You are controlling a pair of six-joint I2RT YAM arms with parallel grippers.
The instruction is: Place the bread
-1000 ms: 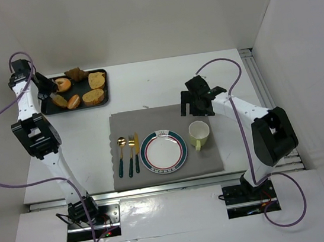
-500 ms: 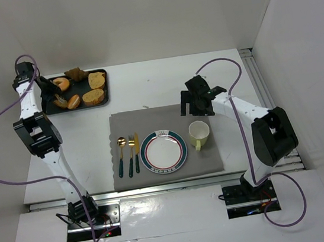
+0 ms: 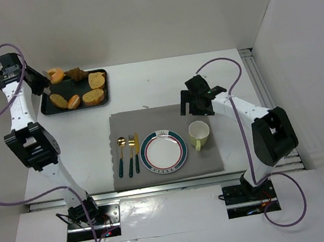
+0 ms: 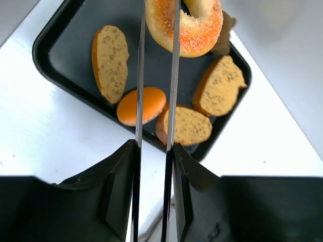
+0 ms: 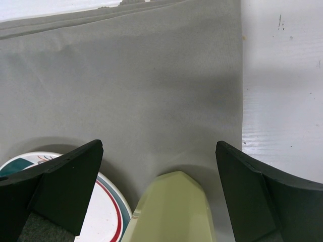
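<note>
Gripping the sugared doughnut (image 4: 199,25) between the thin fingers of my left end effector (image 4: 157,20), I hold it in the air over the far edge of the black tray (image 4: 43,53), touching none of the other breads. I judge this height lets me carry it across the worktop (image 3: 145,81) without dragging through them. The bare plate (image 3: 164,152) in the middle of the grey placemat (image 3: 214,156) looks like the place meant for it. My right end effector (image 5: 159,146) hangs with its fingers wide apart and holding nothing, just above the pale green mug (image 5: 171,206), off the likely route.

- On the tray: three seeded slices (image 4: 110,63), one round bun (image 4: 142,106) and one croissant (image 3: 75,74).
- On the placemat: one plate, one mug, and one each of spoon (image 3: 122,156), fork (image 3: 132,155) and knife (image 3: 137,151).
</note>
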